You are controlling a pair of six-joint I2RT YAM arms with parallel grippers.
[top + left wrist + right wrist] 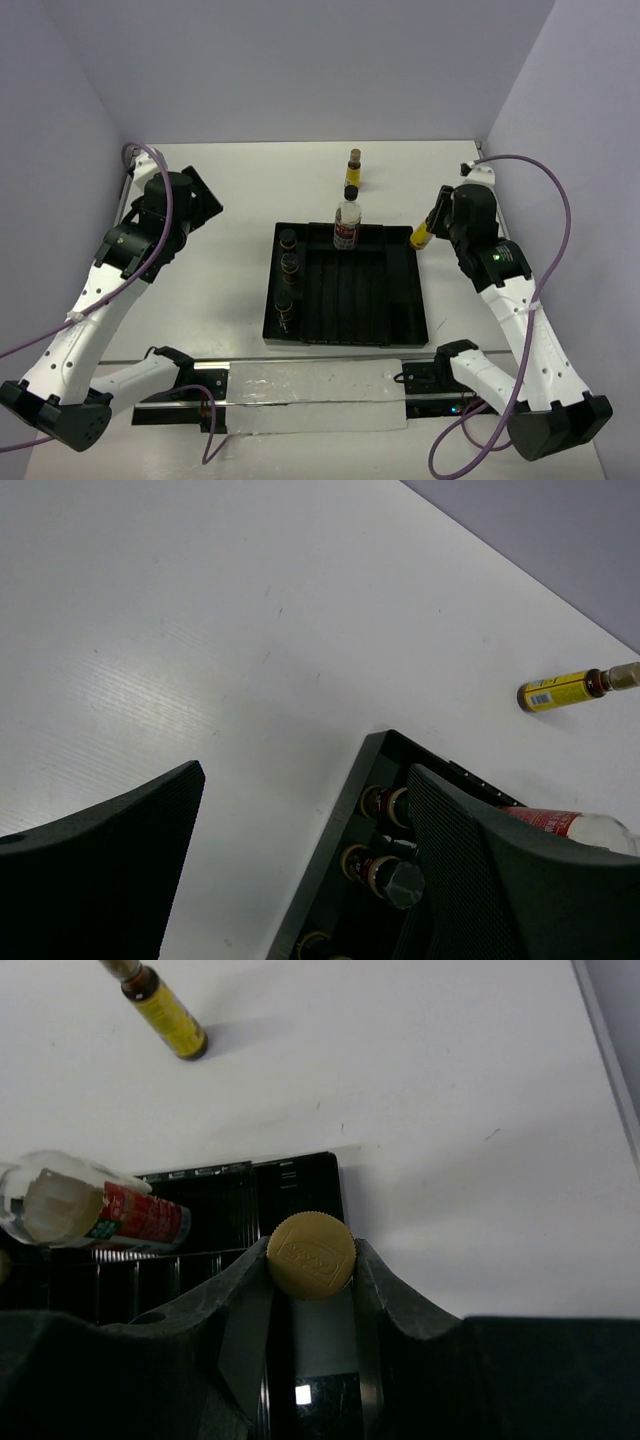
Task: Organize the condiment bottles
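A slim yellow bottle (421,238) is clenched in the right pincer (312,1258) above the black tray's (400,305) 1 o'clock corner, cap toward the wrist, apparently tilted with its base toward 7 o'clock. To its 9 o'clock stands the clear bottle (347,225). Three dark jars (289,268) line the tray's left side. A second yellow bottle (353,170) stands on the worktop (230,180) beyond. The left pincer (305,772) hangs released.

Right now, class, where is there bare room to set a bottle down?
Free: channels of the tray right of the three jars, nearer than the clear bottle; bare table left of the tray. Crowded: tray's left column, lined with jars.
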